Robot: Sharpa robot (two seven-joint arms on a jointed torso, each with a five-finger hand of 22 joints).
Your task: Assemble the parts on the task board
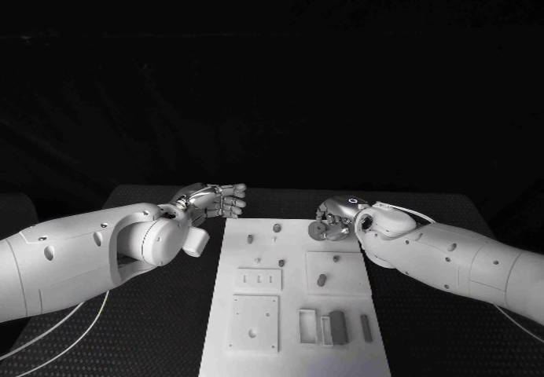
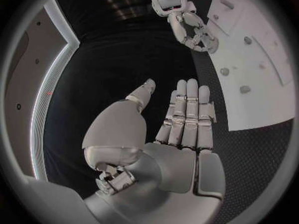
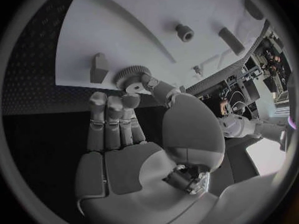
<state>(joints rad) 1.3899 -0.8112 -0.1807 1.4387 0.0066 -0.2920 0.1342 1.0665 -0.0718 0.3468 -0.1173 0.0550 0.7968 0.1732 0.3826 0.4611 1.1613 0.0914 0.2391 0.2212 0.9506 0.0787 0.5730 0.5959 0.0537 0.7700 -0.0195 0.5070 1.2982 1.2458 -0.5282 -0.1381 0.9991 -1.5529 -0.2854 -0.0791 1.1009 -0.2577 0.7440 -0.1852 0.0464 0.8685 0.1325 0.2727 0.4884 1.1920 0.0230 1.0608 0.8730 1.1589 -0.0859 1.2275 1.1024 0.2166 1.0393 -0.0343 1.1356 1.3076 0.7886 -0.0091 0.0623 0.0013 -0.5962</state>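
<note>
So the right hand (image 1: pixel 335 220) is at the far right corner of the board (image 1: pixel 289 330), thumb and a finger pinching a small gear (image 3: pixel 132 77) right at the board's edge. Left hand (image 1: pixel 213 201) hangs over the black table (image 1: pixel 148 330) just off the board's far left corner, fingers (image 2: pixel 187 114) straight and together, holding nothing. Other small parts (image 1: pixel 322 279) sit scattered on the board.

The task board (image 1: pixel 297 314) lies mid-table, parts (image 1: pixel 322 279) on it, apparently one hand at each far corner.
</note>
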